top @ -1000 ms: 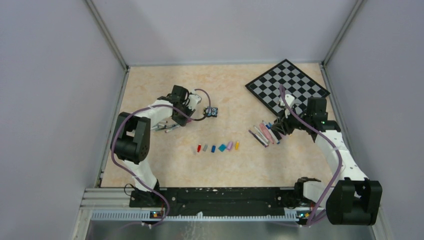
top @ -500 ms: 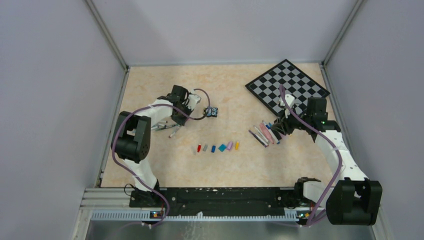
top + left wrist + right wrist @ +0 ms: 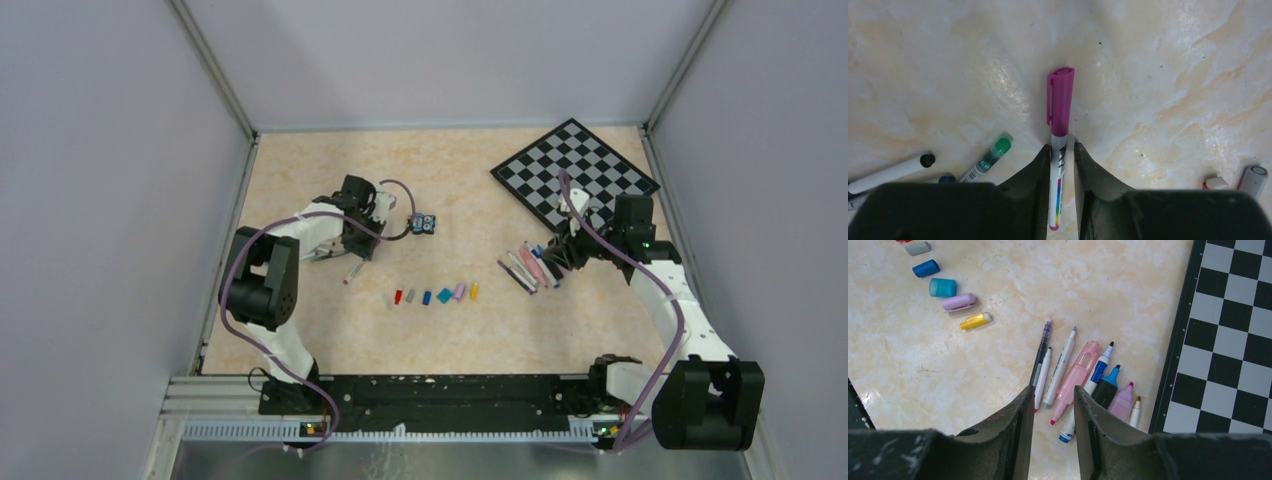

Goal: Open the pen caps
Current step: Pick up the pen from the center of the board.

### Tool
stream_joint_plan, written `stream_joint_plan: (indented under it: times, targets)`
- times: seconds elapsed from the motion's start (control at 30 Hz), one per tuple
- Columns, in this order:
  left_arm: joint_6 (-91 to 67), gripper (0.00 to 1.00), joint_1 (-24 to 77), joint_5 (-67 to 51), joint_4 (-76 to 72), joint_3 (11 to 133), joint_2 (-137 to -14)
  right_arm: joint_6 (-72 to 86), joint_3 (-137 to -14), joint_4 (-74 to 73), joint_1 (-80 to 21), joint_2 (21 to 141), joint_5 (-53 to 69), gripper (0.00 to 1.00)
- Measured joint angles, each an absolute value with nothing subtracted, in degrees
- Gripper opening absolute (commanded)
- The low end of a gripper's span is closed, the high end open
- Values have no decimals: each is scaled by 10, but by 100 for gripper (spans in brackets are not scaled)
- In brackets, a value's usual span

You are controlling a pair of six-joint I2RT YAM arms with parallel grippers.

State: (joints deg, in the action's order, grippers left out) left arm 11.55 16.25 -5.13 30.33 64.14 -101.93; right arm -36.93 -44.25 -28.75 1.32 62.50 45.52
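Partway through. Straddling a pen with the left gripper, jaws narrow, clamped or not impossible to tell; magenta cap still on just beyond the tips. Hovering with the right gripper, jaws apart, empty, above uncapped pens; loose caps ahead-left.

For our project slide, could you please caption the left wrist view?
Left end effector straddles a white pen with its magenta cap on, lying on the marbled table.

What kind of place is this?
More likely a robot testing booth: plain grey walls box in a beige marbled table, and two white-and-black robot arms are bolted to a metal rail at its near edge.
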Motion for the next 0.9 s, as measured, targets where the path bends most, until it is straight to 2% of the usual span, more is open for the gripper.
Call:
stream_joint_plan:
  times: [0.17, 0.3, 0.47, 0.6, 0.9]
  targets:
    - [87, 30, 174, -30, 312, 624, -1005, -369, -442, -288, 13, 625, 455, 34]
    - [72, 26, 190, 3, 317, 620, -1001, -369, -442, -288, 13, 625, 455, 34]
    - [59, 14, 202, 23, 317, 616, -999, -369, -442, -288, 13, 625, 455, 34]
    - [55, 0, 203, 24, 317, 616, -999, -369, -442, -288, 13, 625, 455, 34]
    - [35, 0, 203, 29, 317, 604, -978, -370, -442, -288, 13, 625, 460, 34]
